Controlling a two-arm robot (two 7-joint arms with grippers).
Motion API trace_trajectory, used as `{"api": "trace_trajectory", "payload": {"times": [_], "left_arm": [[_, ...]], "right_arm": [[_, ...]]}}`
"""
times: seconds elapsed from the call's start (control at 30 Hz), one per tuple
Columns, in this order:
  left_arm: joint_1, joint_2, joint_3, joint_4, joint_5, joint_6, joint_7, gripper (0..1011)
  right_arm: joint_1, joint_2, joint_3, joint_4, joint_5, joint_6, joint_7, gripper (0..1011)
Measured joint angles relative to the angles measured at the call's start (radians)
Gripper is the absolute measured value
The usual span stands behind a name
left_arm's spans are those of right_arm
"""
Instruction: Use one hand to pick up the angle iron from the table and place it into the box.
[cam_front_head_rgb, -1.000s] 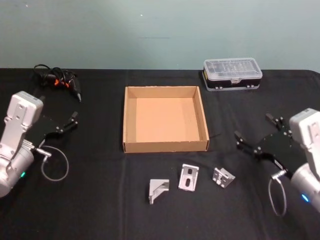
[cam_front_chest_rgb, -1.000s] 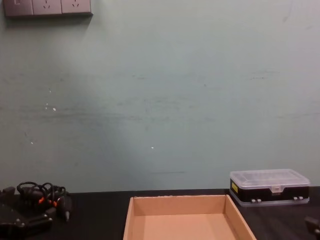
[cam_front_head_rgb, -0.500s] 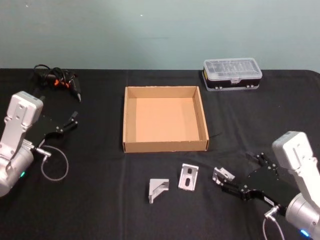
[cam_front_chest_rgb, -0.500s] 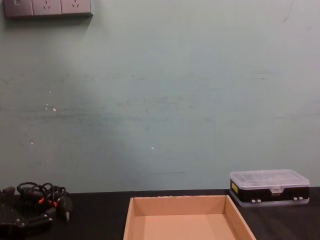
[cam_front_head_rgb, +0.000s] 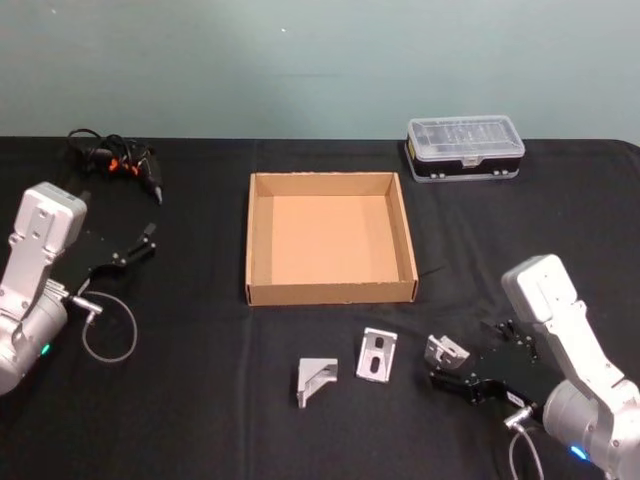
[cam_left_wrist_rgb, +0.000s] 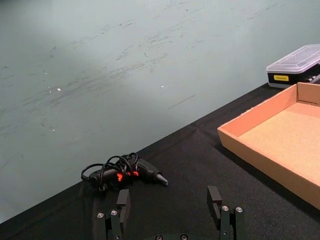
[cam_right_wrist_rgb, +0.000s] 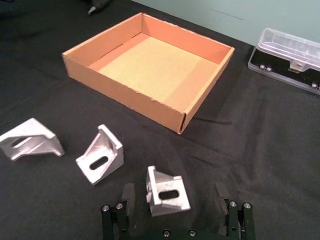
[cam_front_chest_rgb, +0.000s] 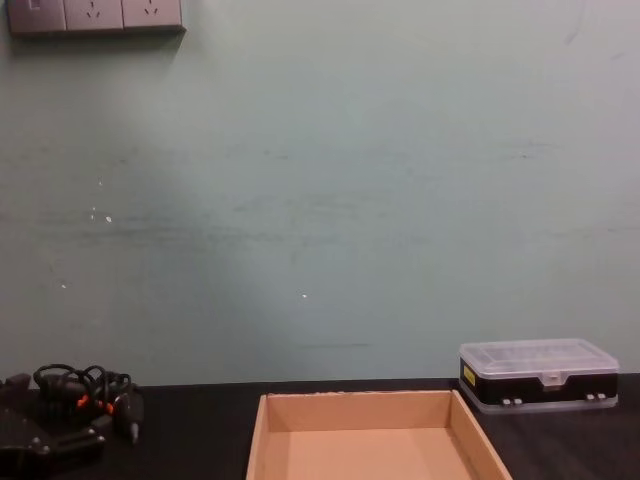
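Three silver angle irons lie on the black table (cam_front_head_rgb: 200, 410) in front of the tan cardboard box (cam_front_head_rgb: 330, 293): a left one (cam_front_head_rgb: 316, 380), a middle one (cam_front_head_rgb: 377, 355) and a right one (cam_front_head_rgb: 446, 352). My right gripper (cam_front_head_rgb: 462, 354) is low at the right angle iron, open. In the right wrist view that angle iron (cam_right_wrist_rgb: 167, 192) sits between the spread fingers (cam_right_wrist_rgb: 128, 194), with no visible contact. The box (cam_right_wrist_rgb: 150, 65) is empty. My left gripper (cam_front_head_rgb: 140, 245) hangs open at the table's left side, holding nothing.
A clear-lidded plastic case (cam_front_head_rgb: 465, 148) stands at the back right. A black tool with a coiled cable (cam_front_head_rgb: 115, 163) lies at the back left, just beyond the left gripper (cam_left_wrist_rgb: 168, 197). Box rim (cam_front_chest_rgb: 360, 398) and case (cam_front_chest_rgb: 538, 372) show in the chest view.
My right arm has swung down and toward the table's front, bringing its open gripper from beside the box to around the right angle iron. The left arm has stayed put.
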Motion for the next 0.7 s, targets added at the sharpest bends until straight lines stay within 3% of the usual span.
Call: {"api": "trace_trajectory", "payload": {"times": [0.47, 0.7], "left_arm": [[0.0, 0.0, 0.0, 0.0, 0.0, 0.0, 0.0, 1011], [0.0, 0.0, 0.0, 0.0, 0.0, 0.0, 0.0, 1011]], "right_arm": [[0.035, -0.072, -0.012, 0.047, -0.038, 0.038, 0.015, 1002], [0.034, -0.073, -0.012, 0.048, -0.039, 0.04, 0.013, 1002]]}}
